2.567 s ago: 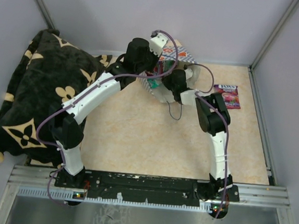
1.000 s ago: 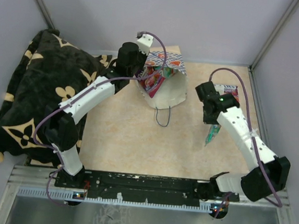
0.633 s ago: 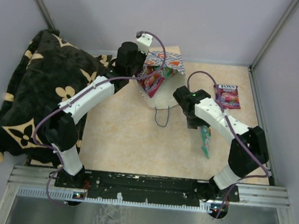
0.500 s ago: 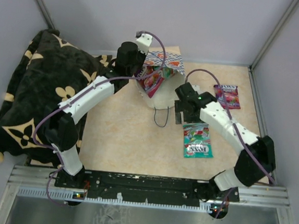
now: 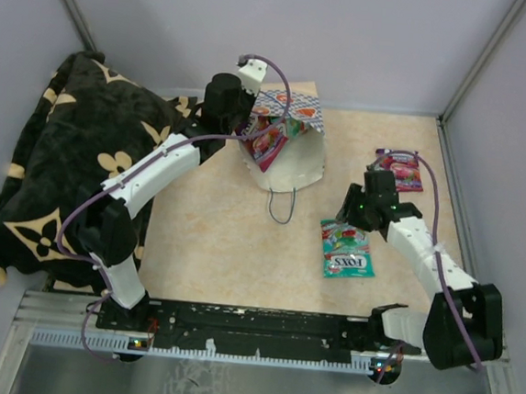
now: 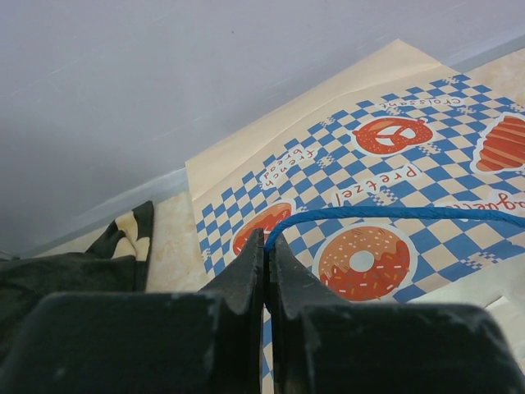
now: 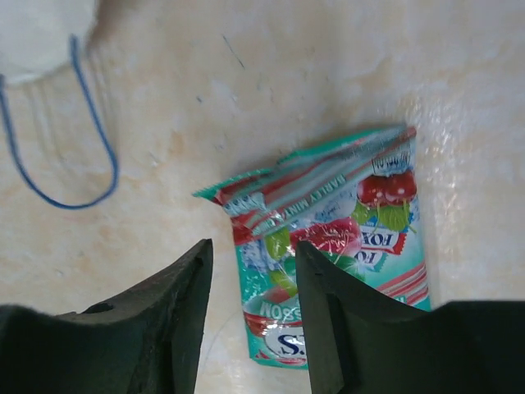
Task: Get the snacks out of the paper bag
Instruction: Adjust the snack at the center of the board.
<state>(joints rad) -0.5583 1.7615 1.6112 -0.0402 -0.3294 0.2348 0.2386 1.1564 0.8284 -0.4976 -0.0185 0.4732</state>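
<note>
The paper bag (image 5: 294,158) lies on its side at the back of the table, its mouth toward the front. A pink packet (image 5: 270,142) shows in the mouth. My left gripper (image 5: 254,122) is shut on the bag's blue string handle (image 6: 385,213), over the checkered band (image 6: 426,172). A teal snack packet (image 5: 346,250) lies flat on the table. My right gripper (image 5: 349,209) is open and empty just above its upper end; in the right wrist view the gripper (image 7: 250,263) hangs over the packet (image 7: 344,246). A purple-pink packet (image 5: 404,170) lies at the back right.
A black floral blanket (image 5: 72,171) is heaped along the left side. The bag's other blue handle loop (image 5: 282,208) lies on the table in front of the bag, also in the right wrist view (image 7: 61,156). Grey walls close the back and sides.
My right gripper carried the teal packet away from the bag, let it go on the table, and drew back to the right, open. The left gripper has held the handle still.
</note>
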